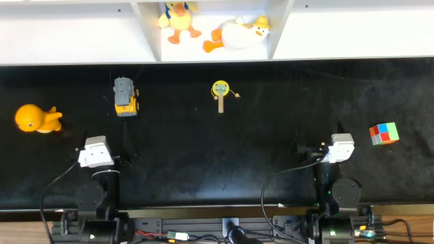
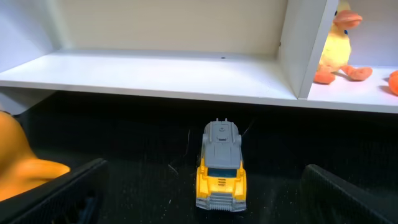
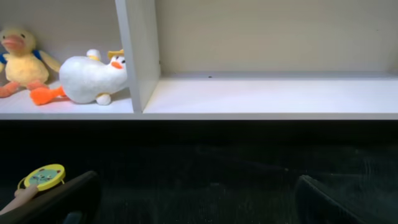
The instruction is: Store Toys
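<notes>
You are sitting with the left tool [image 1: 95,152] well above the black table [image 1: 203,163], jaws spread wide and holding nothing, and the toy truck [image 2: 221,167] is standing on the table straight ahead of it, grille facing you, between the tool and the white shelf [image 2: 155,74]. The step in hand looks to be picking up that truck, so you should be driving forward along its long axis until the jaws are flanking its sides, then closing across the narrow yellow body rather than the wheels. The orange duck [image 2: 18,163] is lying just left of the tool's path; be keeping the left jaw off it while advancing. Lift clear of the shelf's front lip before carrying the truck into the left compartment, since the yellow duckling [image 1: 178,19] and white goose [image 1: 237,34] are occupying the middle one. The right tool [image 1: 338,148] is likewise open and gripping nothing, with the rattle [image 1: 221,92] far to its left and the colour cube [image 1: 384,133] near on its right.
</notes>
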